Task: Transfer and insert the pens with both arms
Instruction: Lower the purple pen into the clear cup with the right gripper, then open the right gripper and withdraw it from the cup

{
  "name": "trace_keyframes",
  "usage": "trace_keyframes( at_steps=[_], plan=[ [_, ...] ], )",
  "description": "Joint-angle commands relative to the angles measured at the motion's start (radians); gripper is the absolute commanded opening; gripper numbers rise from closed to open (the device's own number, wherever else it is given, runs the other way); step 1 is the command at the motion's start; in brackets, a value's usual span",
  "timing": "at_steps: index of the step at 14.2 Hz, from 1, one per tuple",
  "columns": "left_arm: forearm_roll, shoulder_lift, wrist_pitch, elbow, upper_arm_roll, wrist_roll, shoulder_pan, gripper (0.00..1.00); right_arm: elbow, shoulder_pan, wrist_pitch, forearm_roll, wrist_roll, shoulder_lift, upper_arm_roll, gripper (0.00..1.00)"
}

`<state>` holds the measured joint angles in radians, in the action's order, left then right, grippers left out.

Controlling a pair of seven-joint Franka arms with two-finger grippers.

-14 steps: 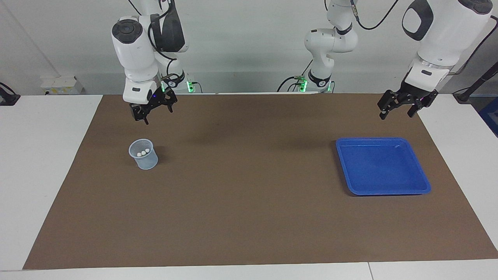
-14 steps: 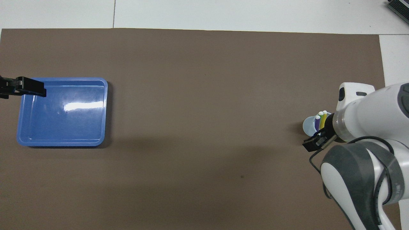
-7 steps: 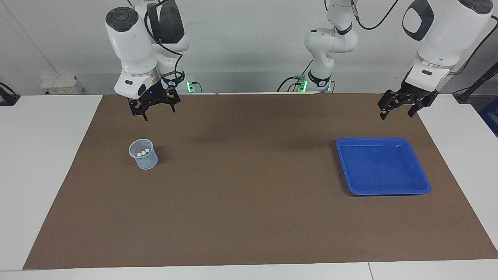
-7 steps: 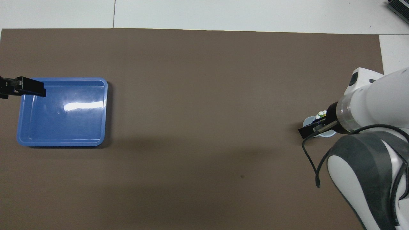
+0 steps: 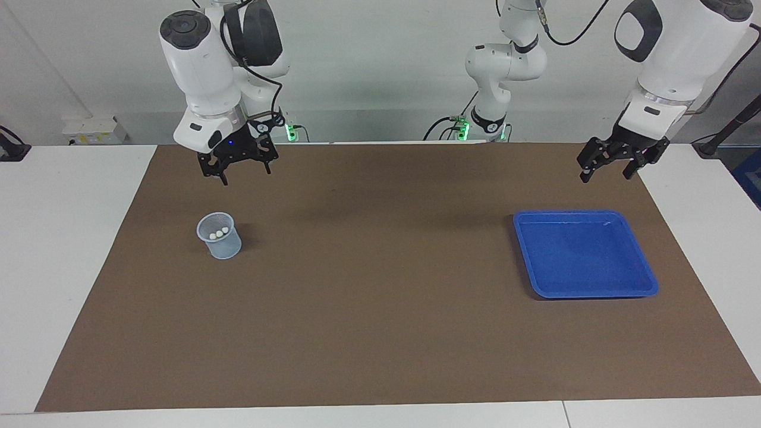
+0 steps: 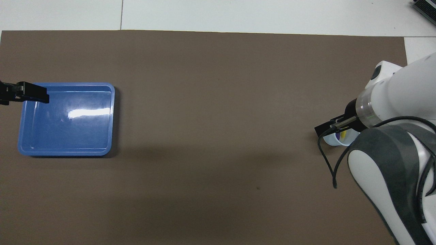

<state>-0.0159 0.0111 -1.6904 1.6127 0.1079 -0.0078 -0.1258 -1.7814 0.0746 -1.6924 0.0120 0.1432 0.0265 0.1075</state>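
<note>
1. A white worktop point(image 5: 71, 249) carries a large brown mat point(image 5: 380, 309) that covers most of it; a pale wall rises where the robots stand.
2. A blue tray point(image 5: 645, 279) lies on the mat toward the left arm's end; nothing shows in it.
3. A small pale cup point(image 5: 221, 245) stands on the mat toward the right arm's end, and the pens point(image 5: 220, 232) stand upright in it.
4. The right gripper point(image 5: 236, 169) hangs in the air over the mat, nearer its robots' edge than the cup, with its fingers wide and nothing between them.
5. The left gripper point(image 5: 611, 168) hangs over the mat near the tray's robot-side corner, its fingers also wide and bare.
6. The facing view shows only the pens' three whitish tips; the overhead view shows a bit of purple and yellow in the cup point(image 6: 335, 140), while the right arm covers most of it.
7. The overhead view shows only one black tip of the left gripper point(image 6: 32, 96) over the tray's point(image 6: 68, 149) edge.
</note>
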Motion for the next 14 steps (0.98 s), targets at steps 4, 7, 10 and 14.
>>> trace_keyframes(
  at_steps=[4, 7, 10, 14],
  plan=[
    [-0.013, 0.013, 0.020, -0.027, -0.079, 0.011, 0.069, 1.00, 0.034, 0.004, 0.069, -0.037, -0.062, -0.016, -0.005, 1.00],
    [-0.013, 0.010, 0.017, -0.027, -0.079, 0.011, 0.069, 1.00, 0.036, -0.002, 0.071, -0.038, -0.062, -0.016, -0.005, 1.00],
    [-0.013, 0.007, 0.015, -0.027, -0.077, 0.011, 0.069, 1.00, 0.040, -0.015, 0.059, -0.037, -0.065, -0.019, 0.000, 1.00],
    [-0.013, 0.004, 0.014, -0.027, -0.077, 0.011, 0.069, 1.00, 0.040, -0.055, 0.051, -0.037, -0.067, -0.019, 0.029, 1.00]
  ],
)
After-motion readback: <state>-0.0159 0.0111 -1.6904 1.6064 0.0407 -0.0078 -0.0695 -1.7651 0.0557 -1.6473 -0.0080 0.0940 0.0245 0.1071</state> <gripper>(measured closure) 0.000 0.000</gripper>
